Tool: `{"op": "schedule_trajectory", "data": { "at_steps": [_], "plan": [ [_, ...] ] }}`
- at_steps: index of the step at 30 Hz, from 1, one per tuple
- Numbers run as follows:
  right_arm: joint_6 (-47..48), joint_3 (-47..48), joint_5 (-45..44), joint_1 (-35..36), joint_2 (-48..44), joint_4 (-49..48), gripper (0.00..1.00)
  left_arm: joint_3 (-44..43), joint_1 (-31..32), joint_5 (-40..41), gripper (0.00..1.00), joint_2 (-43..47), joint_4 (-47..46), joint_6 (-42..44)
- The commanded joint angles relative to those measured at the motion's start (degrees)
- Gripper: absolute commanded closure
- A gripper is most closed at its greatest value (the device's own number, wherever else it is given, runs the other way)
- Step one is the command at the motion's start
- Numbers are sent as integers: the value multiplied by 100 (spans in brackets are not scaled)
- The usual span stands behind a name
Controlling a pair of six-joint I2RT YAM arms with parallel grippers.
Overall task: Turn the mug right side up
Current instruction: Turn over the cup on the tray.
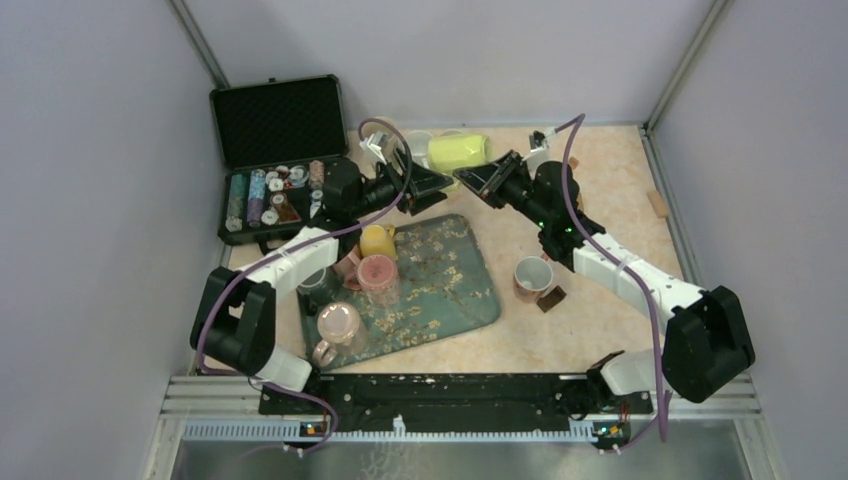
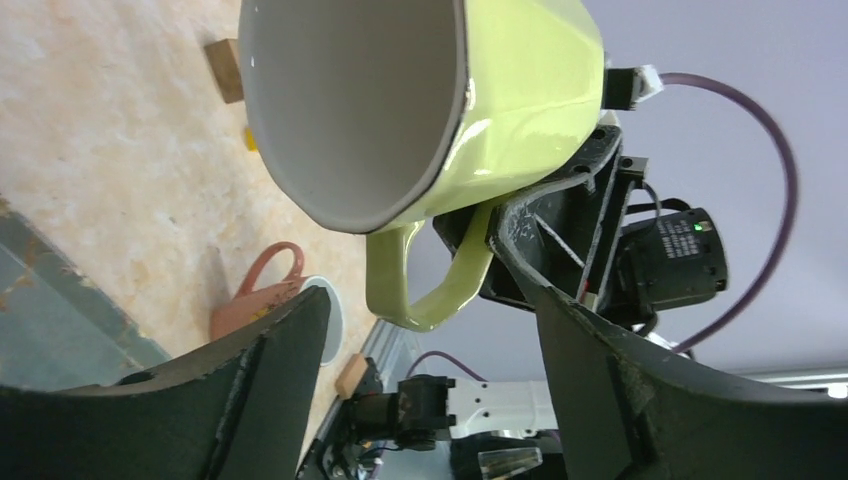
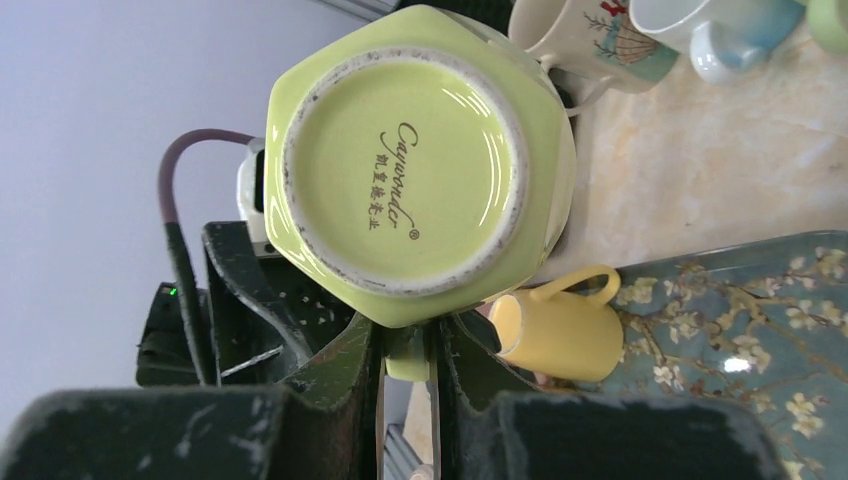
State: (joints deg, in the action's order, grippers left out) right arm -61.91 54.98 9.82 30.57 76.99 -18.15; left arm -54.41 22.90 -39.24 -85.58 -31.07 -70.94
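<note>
Green mug [image 1: 458, 150] is up on its side over the far middle of the bench [image 1: 600, 180], handle pinched tight by the right fingers [image 3: 350, 370], left fingers [image 2: 560, 330] spread wide at its mouth, so it's lifted and half-turned but not yet upright or set down.

An open black case [image 1: 278, 120] lies left of a floral tray [image 1: 450, 285] bearing a pink mug [image 1: 378, 277].

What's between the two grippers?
The lime mug, held sideways: right gripper shut on its handle, left gripper open at its mouth. Shows in both wrist views.
</note>
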Motion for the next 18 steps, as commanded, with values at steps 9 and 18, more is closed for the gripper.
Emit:
{"op": "schedule_trajectory", "data": {
  "at_steps": [9, 18],
  "plan": [
    [-400, -168, 347, -54, -326, -1700, 100, 95, -20, -525, 42, -354, -2116, -1308],
    [-509, -150, 470, -53, -175, -1787, 100, 132, -18, -667, 55, -427, -2561, -1599]
  ]
}}
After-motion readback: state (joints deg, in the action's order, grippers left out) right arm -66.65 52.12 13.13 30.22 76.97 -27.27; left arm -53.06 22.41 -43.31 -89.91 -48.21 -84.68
